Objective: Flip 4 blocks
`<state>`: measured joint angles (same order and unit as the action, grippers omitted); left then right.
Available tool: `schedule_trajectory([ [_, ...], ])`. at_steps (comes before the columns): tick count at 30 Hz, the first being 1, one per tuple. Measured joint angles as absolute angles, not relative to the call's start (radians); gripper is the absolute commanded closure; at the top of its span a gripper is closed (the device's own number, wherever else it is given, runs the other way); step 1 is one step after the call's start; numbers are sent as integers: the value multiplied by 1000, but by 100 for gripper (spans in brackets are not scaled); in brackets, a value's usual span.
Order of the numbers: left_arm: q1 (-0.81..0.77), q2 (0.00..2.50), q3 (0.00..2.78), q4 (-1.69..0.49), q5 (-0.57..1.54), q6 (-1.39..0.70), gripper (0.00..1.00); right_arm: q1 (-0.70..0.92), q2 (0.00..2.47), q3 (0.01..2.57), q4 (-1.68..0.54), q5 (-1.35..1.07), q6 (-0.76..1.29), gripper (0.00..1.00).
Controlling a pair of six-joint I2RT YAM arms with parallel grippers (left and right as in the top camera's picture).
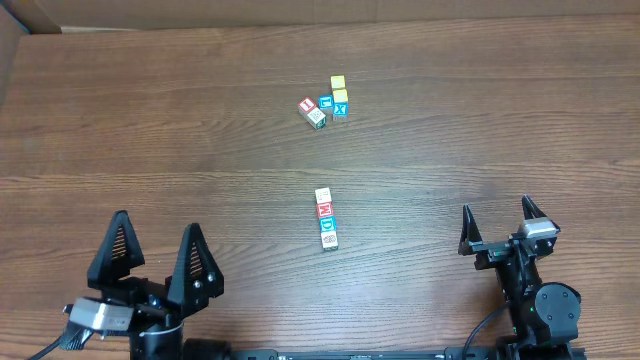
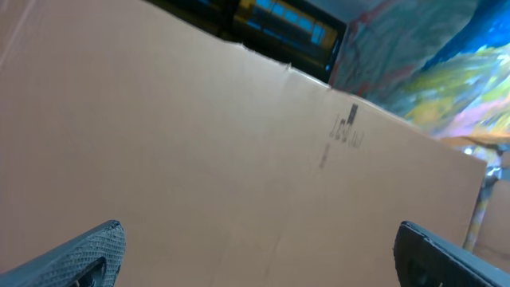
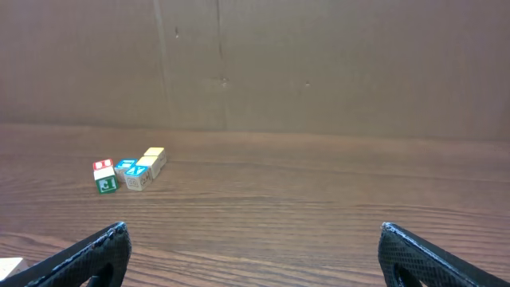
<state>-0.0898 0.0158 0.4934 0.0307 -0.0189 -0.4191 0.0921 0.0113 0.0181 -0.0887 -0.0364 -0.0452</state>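
Overhead: the four blocks [image 1: 325, 218] sit in a tight row at the centre of the table [image 1: 180, 120]. The left gripper [image 1: 157, 224] and right gripper [image 1: 497, 206] gape empty, well apart from them. Wide fingers risk nudging neighbouring blocks askew.

Overhead straight down, right wrist skims table [image 3: 319, 199], left wrist faces cardboard [image 2: 159, 143]

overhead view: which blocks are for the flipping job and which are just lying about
For the job: row of four blocks mid-table
- cream block
- red block
- blue block
- pale end block

Lying about: far cluster
- yellow cubes
- blue X cube
- red-topped cube
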Motion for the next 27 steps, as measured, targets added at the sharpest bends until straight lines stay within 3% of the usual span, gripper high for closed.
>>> schedule_trajectory([
  [7, -90, 16, 406, 67, -19, -419, 0, 92, 11, 18, -90, -36, -45, 0],
  [19, -89, 16, 134, 500, -19, -472, 0, 92, 11, 18, -90, -37, -45, 0],
  [27, -90, 16, 61, 543, -19, -472, 0, 92, 11, 18, -89, -36, -46, 0],
])
